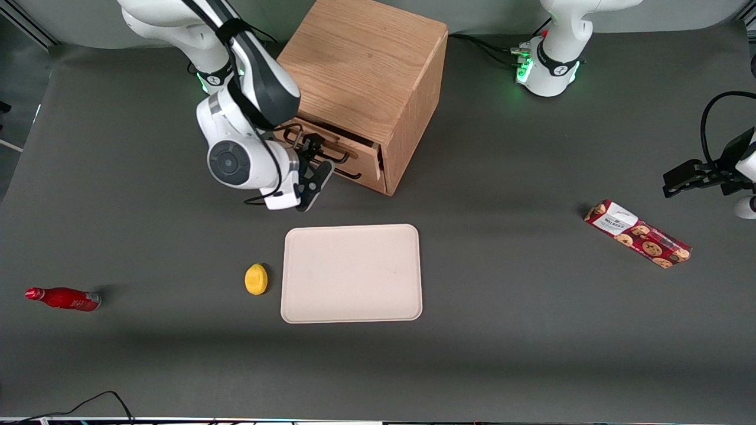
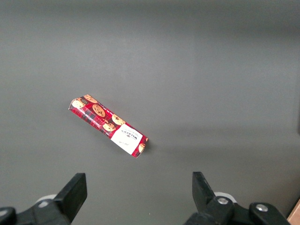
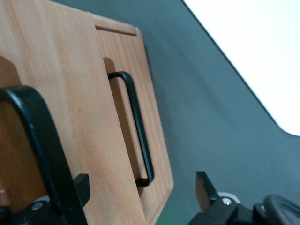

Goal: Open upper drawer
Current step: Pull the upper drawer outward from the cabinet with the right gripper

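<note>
Nearest the camera, lower centre of frame, lies a beige tray (image 1: 352, 273). Above it my gripper (image 1: 317, 166), fingers apart, brackets the upper drawer (image 1: 331, 143) handle (image 3: 40, 136). I judge closing, then pulling, comes next.

Oak upper drawer (image 1: 336, 154), black handle (image 3: 42, 140); gripper (image 1: 316, 171) apparently black.

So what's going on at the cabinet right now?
The right arm's hand is at the front of the wooden cabinet, with its fingers open around the black wire handle of the upper drawer. That drawer looks partly out already. The lower drawer beneath it is shut. Nearer the camera sit a beige tray and a lemon beside it, both untouched.
</note>
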`<state>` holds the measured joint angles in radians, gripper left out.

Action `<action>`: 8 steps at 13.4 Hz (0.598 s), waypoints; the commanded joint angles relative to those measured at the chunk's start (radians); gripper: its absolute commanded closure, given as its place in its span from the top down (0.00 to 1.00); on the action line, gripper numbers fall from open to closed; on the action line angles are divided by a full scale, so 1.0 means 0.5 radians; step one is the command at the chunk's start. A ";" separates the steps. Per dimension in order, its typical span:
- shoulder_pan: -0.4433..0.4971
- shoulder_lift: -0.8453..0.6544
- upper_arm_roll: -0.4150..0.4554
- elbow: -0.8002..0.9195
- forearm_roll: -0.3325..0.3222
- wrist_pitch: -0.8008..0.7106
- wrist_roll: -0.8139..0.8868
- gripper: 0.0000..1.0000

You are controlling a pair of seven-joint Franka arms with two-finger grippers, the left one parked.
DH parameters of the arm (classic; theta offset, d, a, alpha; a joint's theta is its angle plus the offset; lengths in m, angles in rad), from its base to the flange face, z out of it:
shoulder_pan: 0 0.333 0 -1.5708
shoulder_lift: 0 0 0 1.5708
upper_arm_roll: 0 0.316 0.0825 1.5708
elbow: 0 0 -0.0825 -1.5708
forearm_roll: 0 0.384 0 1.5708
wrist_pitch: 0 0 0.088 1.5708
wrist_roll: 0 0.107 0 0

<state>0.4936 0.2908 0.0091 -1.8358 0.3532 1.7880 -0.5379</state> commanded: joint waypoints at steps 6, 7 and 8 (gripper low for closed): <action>-0.140 0.228 0.013 0.278 -0.001 -0.008 -0.194 1.00; -0.159 0.244 0.010 0.297 -0.001 -0.011 -0.209 1.00; -0.180 0.259 0.009 0.315 -0.001 -0.014 -0.216 1.00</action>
<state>0.4253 0.3735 0.0085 -1.7271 0.3526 1.7875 -0.6125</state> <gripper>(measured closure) 0.000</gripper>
